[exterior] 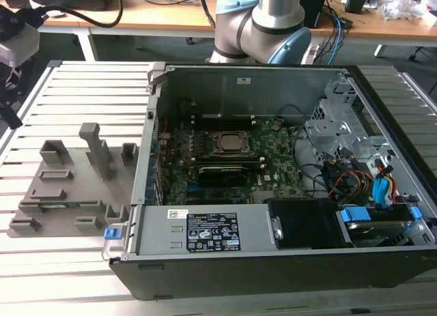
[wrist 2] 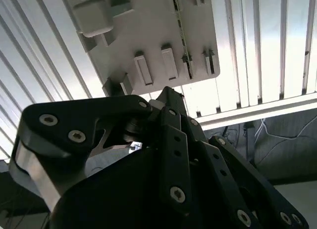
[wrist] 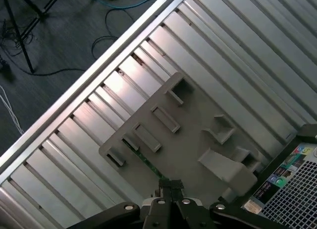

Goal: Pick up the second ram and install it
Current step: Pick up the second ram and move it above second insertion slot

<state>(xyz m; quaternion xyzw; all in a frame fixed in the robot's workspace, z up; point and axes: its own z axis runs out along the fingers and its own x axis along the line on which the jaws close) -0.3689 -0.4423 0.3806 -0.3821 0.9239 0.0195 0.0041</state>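
gripper: fingertips look pressed together, nothing held; above the holder, near one end of the ram
second ram: on edge in a slot along holder's long edge
holder: grey, on slatted table, beside PC case

Tool hangs pointing downward, its fingers seemingly pressed together

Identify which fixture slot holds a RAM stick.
The long narrow slot nearest the gripper: the green ram edge shows in it; neighbouring boxy pockets look empty.
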